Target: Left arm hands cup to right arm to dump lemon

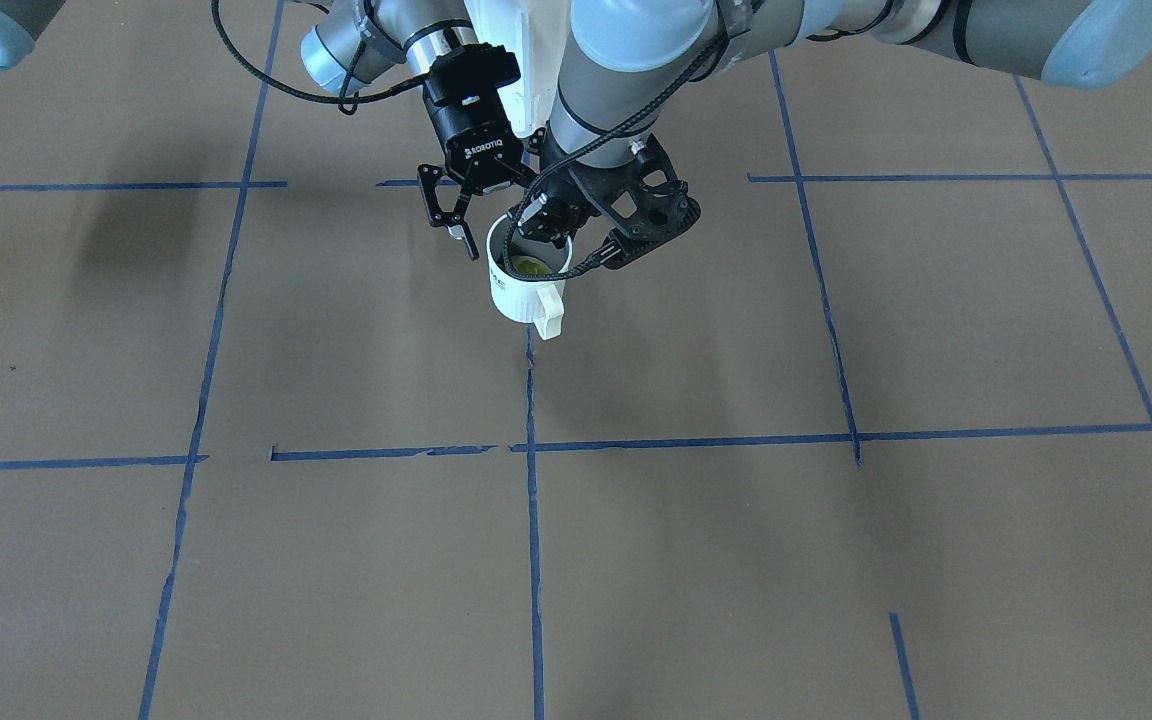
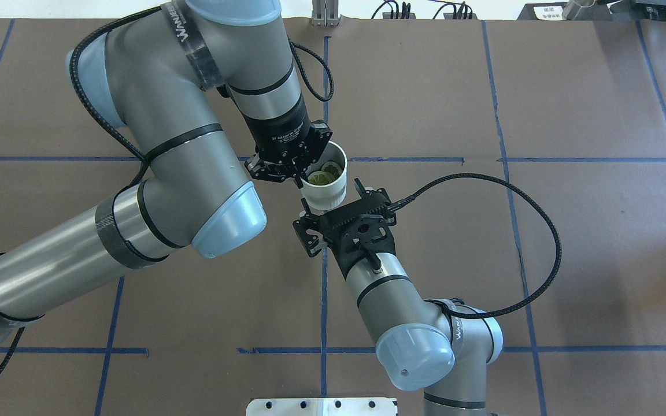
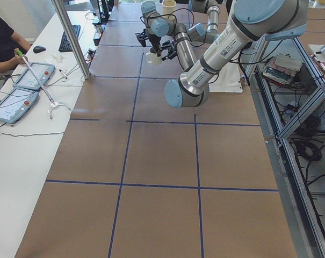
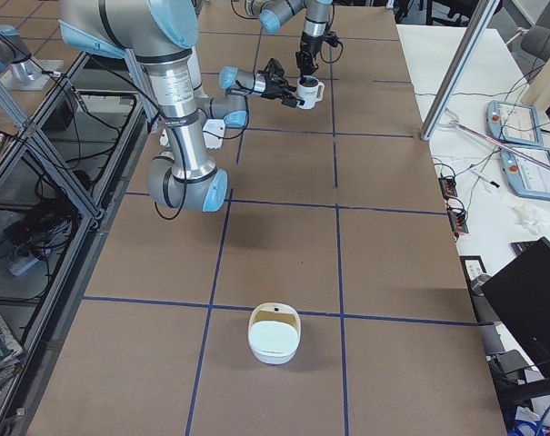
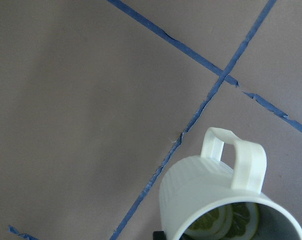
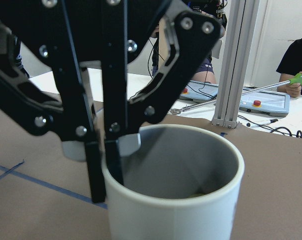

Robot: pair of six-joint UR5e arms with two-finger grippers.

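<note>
Where the desk (image 1: 236,560) lies under the left arm (image 2: 154,144), I see the left hand (image 2: 298,172) pinching the rim of the cup (image 1: 516,295), the right hand (image 2: 333,203) spread close beside it. Cup raised, upright, mouth up, handle pointing away from the robot; lemon (image 1: 531,266) inside.

White cup (image 2: 327,192) upright, lemon slices (image 2: 328,172) inside

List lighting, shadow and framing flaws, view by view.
Front-facing: soft arm shadows darken the table at upper left. Overhead: pale highlights run along the left arm. Left wrist: the cup is cut off by the bottom edge, yet the lemon inside reads clearly. Right wrist: the left gripper is a near-black silhouette against a bright, washed-out background.
</note>
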